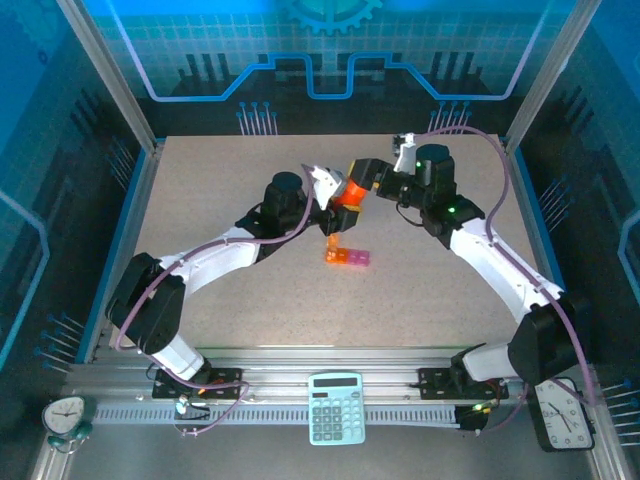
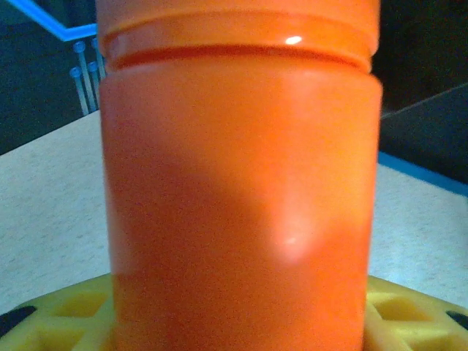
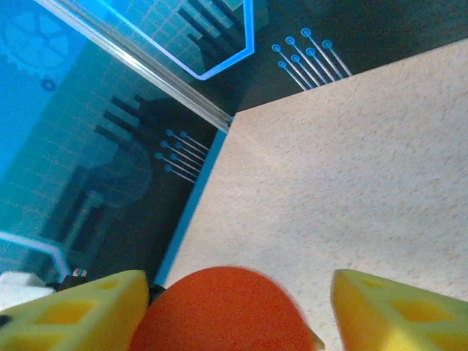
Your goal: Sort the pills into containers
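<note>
the containers (image 1: 347,257), a short strip of joined orange and pink compartments, lie on the counter (image 1: 220,200) near its middle, apart from both my tools. just behind them the orange bottle (image 1: 348,192) is held up between the two tools. my left tool (image 1: 336,190) is clamped on the bottle's body; in its wrist view the bottle sits between the yellow fingers (image 2: 58,314). my right tool (image 3: 234,311) stands with its jaws apart around the bottle's rounded orange end, and bare counter shows between that end and one finger. whether the other finger touches it i cannot tell. a calculator (image 1: 335,407) sits at the near rail, well apart.
</note>
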